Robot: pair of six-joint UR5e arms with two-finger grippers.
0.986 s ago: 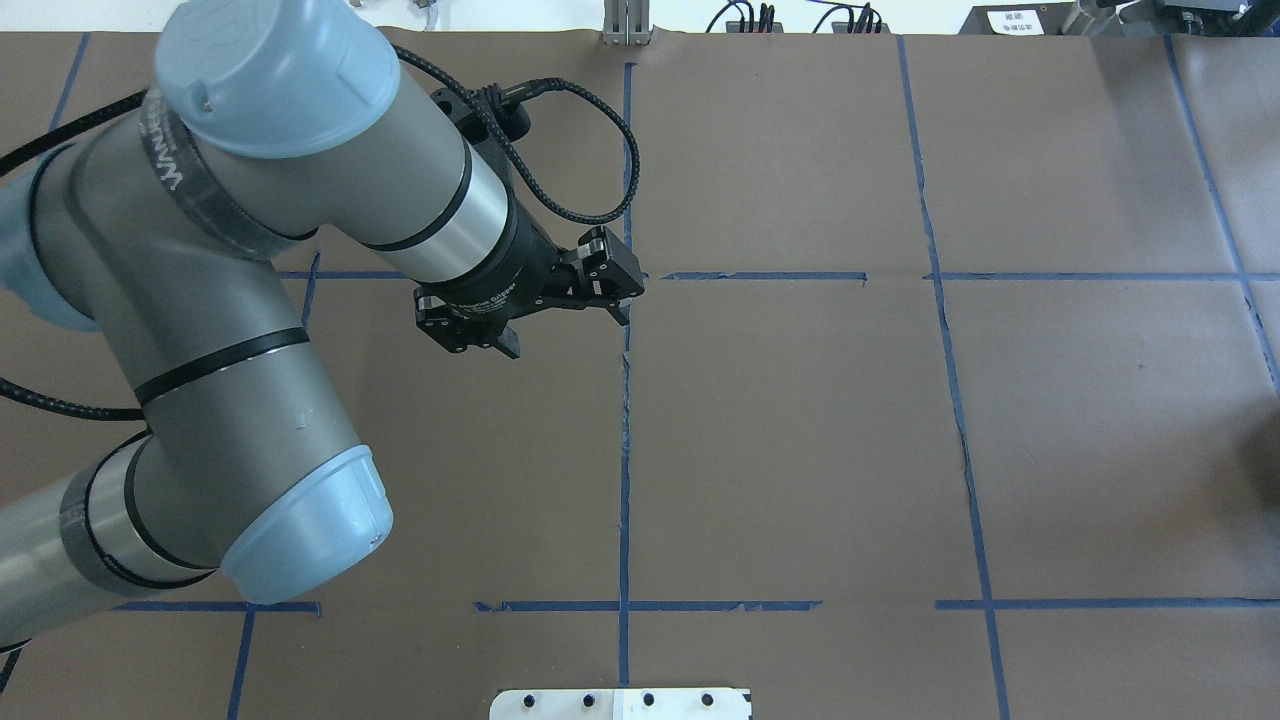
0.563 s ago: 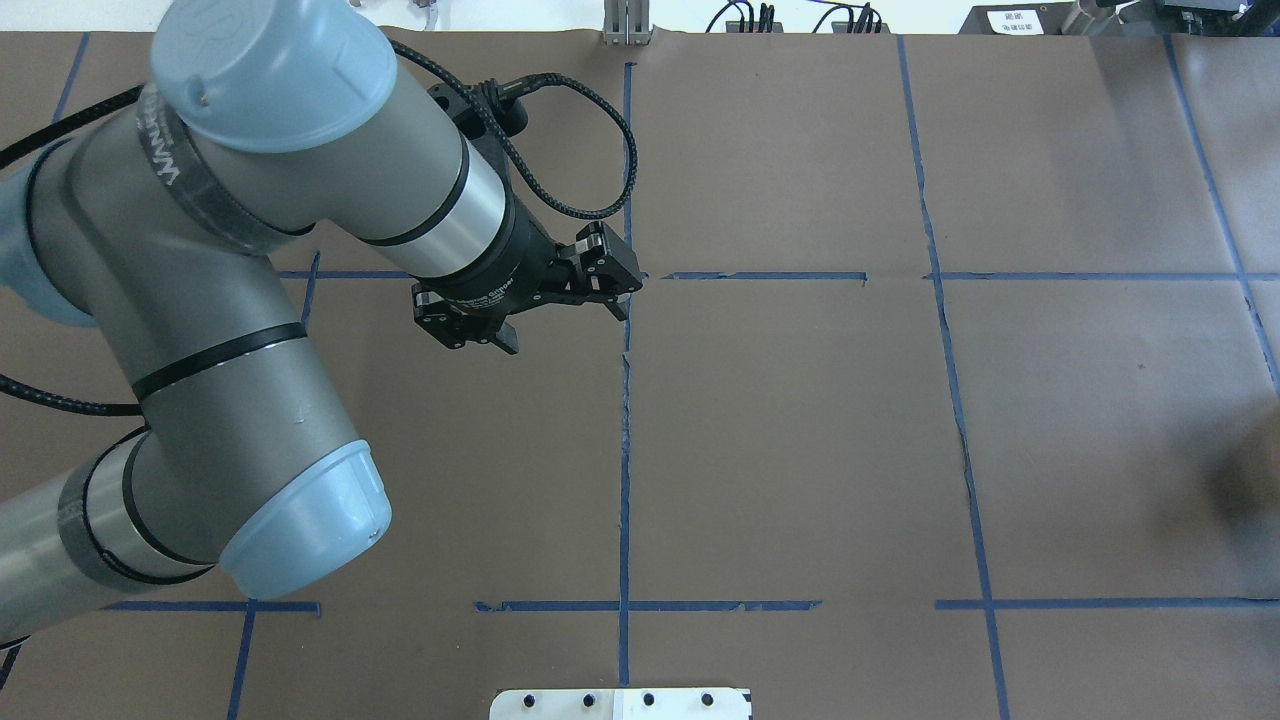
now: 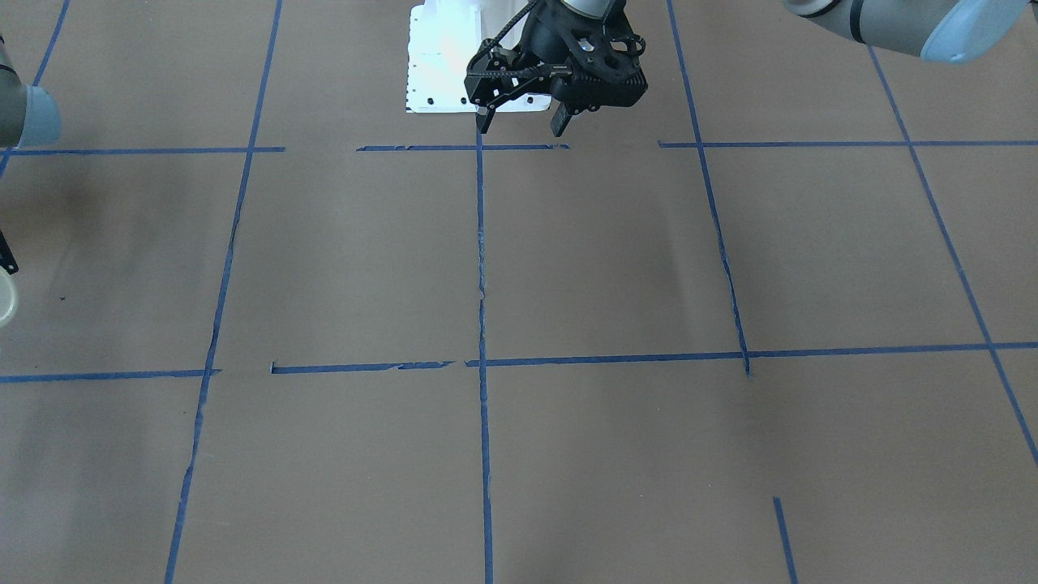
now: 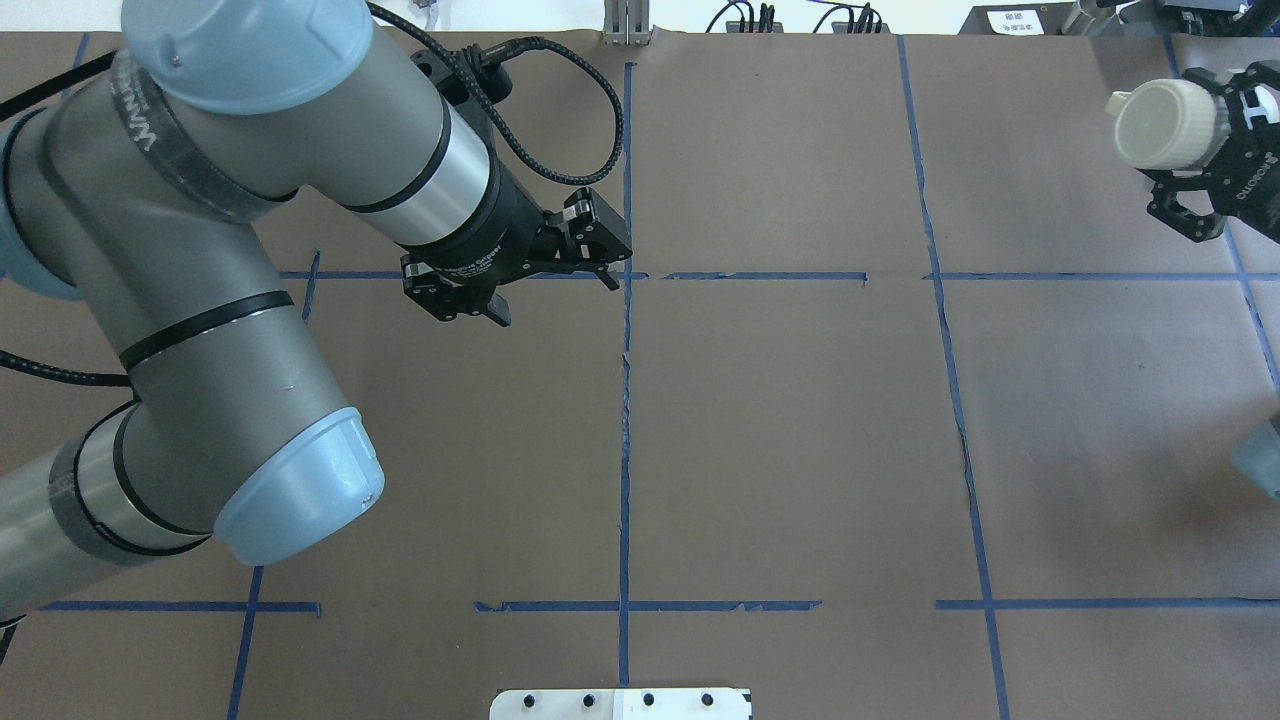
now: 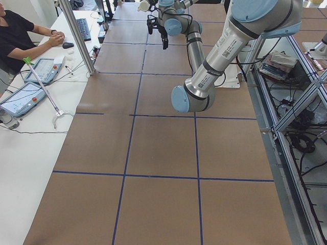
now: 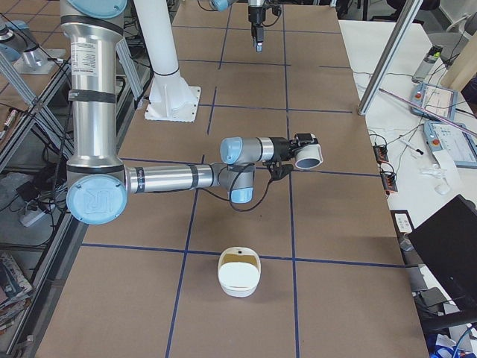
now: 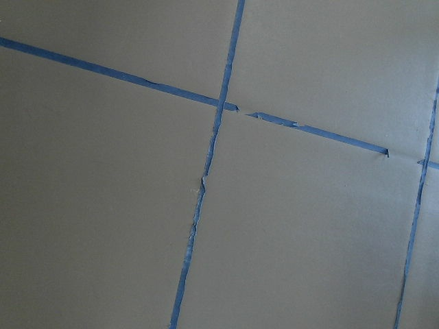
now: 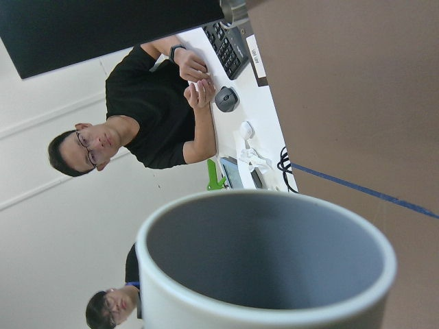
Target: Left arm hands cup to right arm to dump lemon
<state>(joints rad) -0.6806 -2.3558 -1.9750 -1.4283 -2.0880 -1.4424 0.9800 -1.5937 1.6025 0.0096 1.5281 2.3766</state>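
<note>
My right gripper (image 4: 1192,150) is shut on the white cup (image 4: 1165,122) and holds it on its side above the table's far right corner, mouth turned back toward the wrist. It also shows in the exterior right view (image 6: 307,153). The right wrist view looks into the cup (image 8: 267,264); its grey inside is empty. My left gripper (image 4: 553,296) is open and empty, above the tape cross left of centre, and also shows in the front view (image 3: 523,123). I see no clear lemon. A yellowish patch lies in a white bowl (image 6: 238,274), but I cannot tell what it is.
The white bowl stands on the table's right end, below and nearer the robot than the held cup; part of the cup shows at the front view's left edge (image 3: 4,296). Blue tape lines grid the brown table (image 4: 800,430). Operators sit at a white desk (image 5: 30,102) beyond the far edge.
My right gripper with the cup has come into the overhead view at the top right; before, only its shadow showed. My left arm has barely moved, gripper still open.
</note>
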